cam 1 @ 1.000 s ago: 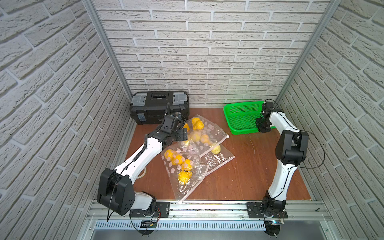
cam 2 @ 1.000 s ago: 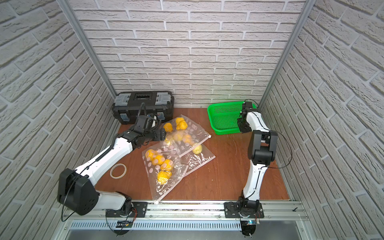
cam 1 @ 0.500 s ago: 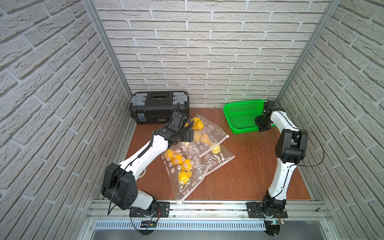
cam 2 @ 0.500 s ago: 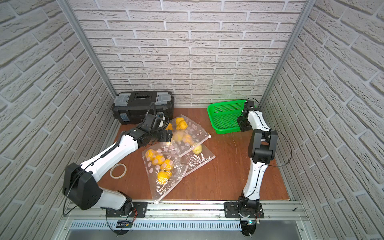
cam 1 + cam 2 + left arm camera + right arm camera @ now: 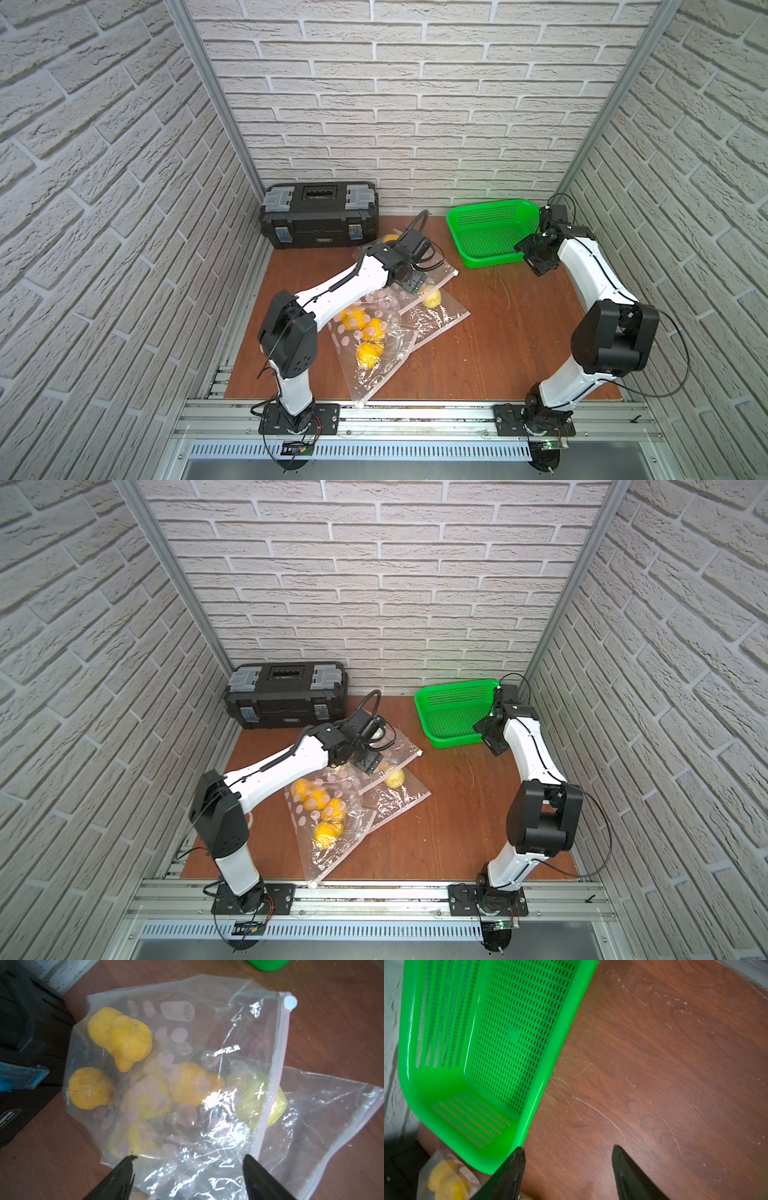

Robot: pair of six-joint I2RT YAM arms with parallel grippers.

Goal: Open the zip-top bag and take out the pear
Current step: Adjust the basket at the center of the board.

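Hovering well above the zip-top bag (image 5: 207, 1028), the left gripper (image 5: 189, 1157) has its jaws spread apart w/ nothing between them; only crinkled film lies under the tips. The right gripper (image 5: 566, 1148) is also spread and empty, beside the corner of the green basket (image 5: 550, 1064), well apart from the bags. The pears (image 5: 124, 1039) are inside the bag, which lies flat on the surface (image 5: 498, 332) near the toolbox (image 5: 318, 216).

Risks, as I judge them: the white slider (image 5: 290, 1002) sits at the far corner of the zip strip (image 5: 274, 1068), not under the tips. Going straight down and closing would prob. pinch loose film, or a pear through the film, and not the closure. No gripper pins the bag, so a pull on the slider may drag the whole bag along instead of opening it. This bag overlaps a second clear bag (image 5: 332, 1115), so both layers can be caught together. One pale pear (image 5: 251, 1097) lies right at the zip strip; I cannot tell which of the two bags holds it.

Views: the left wrist view shows slider, strip and jaw gap clearly; in both top views these are too small. A top view adds a third, dotted bag (image 5: 386, 370) w/ more yellow fruit, plus the right arm's position. The right wrist view shows the basket has nothing in it.
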